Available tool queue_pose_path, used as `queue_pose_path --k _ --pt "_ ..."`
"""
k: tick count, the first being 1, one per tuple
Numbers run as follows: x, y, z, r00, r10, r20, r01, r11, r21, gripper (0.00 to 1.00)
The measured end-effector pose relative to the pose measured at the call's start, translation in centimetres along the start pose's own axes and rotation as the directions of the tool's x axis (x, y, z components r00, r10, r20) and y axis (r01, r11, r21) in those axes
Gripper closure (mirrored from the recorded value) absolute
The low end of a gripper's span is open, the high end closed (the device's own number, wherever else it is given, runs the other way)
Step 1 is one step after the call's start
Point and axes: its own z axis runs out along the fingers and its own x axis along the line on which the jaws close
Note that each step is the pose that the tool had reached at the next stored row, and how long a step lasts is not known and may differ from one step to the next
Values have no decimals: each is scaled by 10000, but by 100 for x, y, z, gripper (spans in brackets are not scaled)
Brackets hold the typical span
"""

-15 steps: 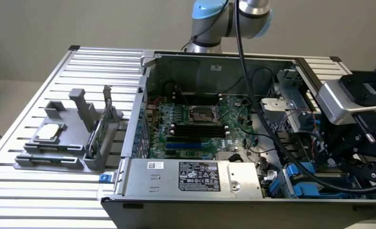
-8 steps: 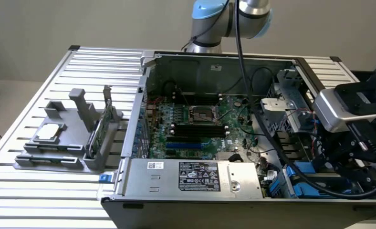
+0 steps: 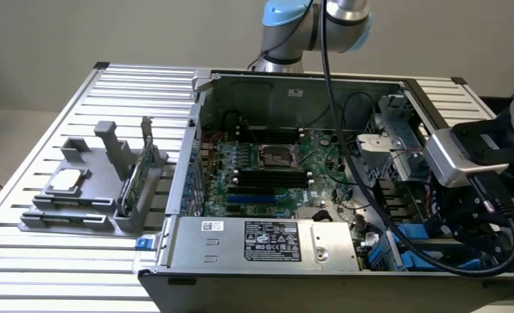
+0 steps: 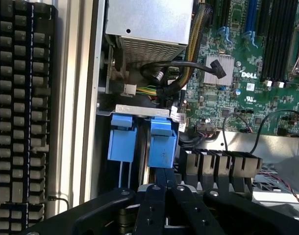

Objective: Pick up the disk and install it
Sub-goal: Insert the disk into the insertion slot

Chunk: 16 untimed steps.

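The disk (image 4: pixel 163 147) stands edge-on in the drive bay of the open computer case (image 3: pixel 196 117); I see its blue carrier end and little of the metal body. My gripper (image 4: pixel 163 170) is shut, its black fingertips meeting on the near edge of that blue end. A second blue carrier (image 4: pixel 122 137) sits in the slot right beside it, apart from the fingers. In the exterior view, my arm's wrist and camera block (image 3: pixel 466 163) hang over the bay at the case's right side, where blue carrier parts (image 3: pixel 411 233) show; the fingers are hidden behind the wrist.
A grey power supply (image 3: pixel 266 241) and black cables (image 4: pixel 174 73) lie close to the bay. The motherboard (image 3: pixel 274 169) fills the case floor. At the exterior view's left, a grey holder (image 3: pixel 83 218) carries a silver chip (image 3: pixel 68 181) and a green card (image 3: pixel 134 182). A keyboard (image 4: pixel 19 98) lies outside the case.
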Motion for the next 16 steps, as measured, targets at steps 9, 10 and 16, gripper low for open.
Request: queue_pose_path --k 9,10,16 --pt "3 1 34 10000 0 2 0 10000 1 89" --pt "3 1 37 10000 -1 0 1 10000 0 89" --pt "5 2 57 10000 -2 1 2 10000 0 89"
